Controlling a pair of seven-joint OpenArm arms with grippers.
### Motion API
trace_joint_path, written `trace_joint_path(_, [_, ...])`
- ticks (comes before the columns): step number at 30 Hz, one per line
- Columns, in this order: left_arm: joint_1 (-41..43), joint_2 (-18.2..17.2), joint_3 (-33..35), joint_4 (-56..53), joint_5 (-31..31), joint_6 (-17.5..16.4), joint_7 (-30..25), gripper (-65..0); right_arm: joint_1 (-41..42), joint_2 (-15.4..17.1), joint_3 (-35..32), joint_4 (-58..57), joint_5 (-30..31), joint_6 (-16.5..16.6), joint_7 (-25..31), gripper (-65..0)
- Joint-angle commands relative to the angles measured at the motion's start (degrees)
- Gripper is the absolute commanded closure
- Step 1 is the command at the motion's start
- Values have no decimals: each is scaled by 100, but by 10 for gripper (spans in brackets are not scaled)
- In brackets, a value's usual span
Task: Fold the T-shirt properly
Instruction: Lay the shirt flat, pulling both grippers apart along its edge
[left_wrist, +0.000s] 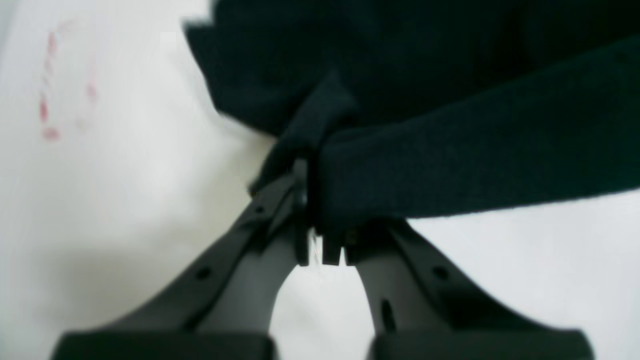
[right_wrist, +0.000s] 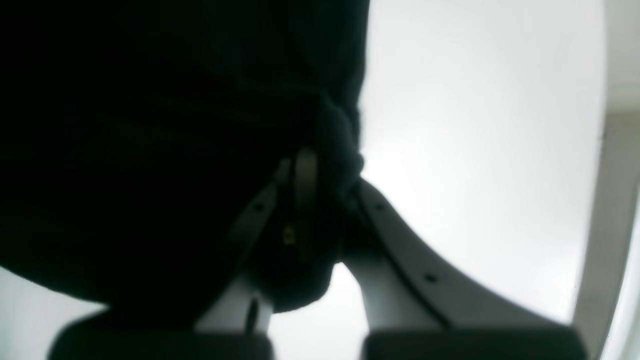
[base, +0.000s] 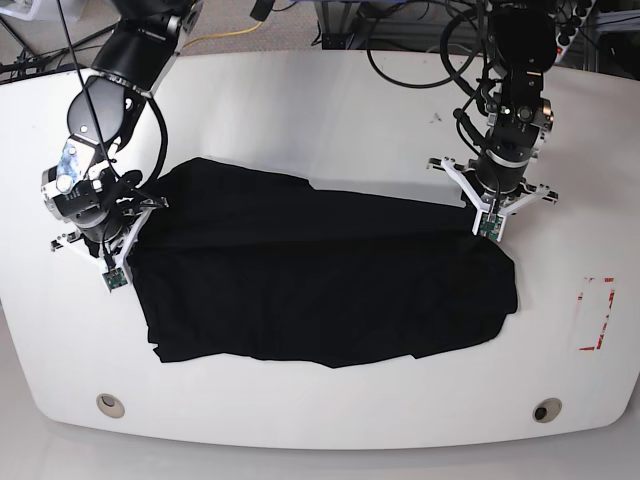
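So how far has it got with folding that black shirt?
It looks early on. The T-shirt lies spread wide across the white table, though it may already be doubled over once; that is hard to tell. Right now the left hand and the right hand each pinch an edge of the cloth at opposite ends. Folding it down into a neat, compact shape is left.

Both wrist views blurred. T-shirt (right_wrist: 150, 150) fills right wrist view's left, near-black, folds unreadable, cut by frame edges. Red marking (left_wrist: 50, 100) on table (left_wrist: 125, 200) smeared, shape unclear. Base view: fingertips hidden against cloth.
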Motion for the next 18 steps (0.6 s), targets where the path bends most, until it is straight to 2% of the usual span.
trace_joint_path(1, [94, -180, -23, 114, 65, 66, -135, 0, -81, -27, 212, 120, 238, -32, 74, 0])
trace_joint_path(6, [534, -382, -23, 114, 65, 66, -135, 0, -608, -53, 387, 102, 528, -32, 65, 0])
trace_joint_path(12, [921, -567, -23, 114, 56, 57, -135, 0, -1004, -80, 537, 102, 528, -32, 65, 0])
trace_joint_path(16, [1167, -681, -49, 114, 56, 39, -135, 0, -1118, -282, 748, 94, 528, -32, 65, 0])
trace_joint_path(18, [1237, -725, -49, 114, 56, -84, -135, 0, -1127, -326, 809, 94, 528, -32, 56, 0])
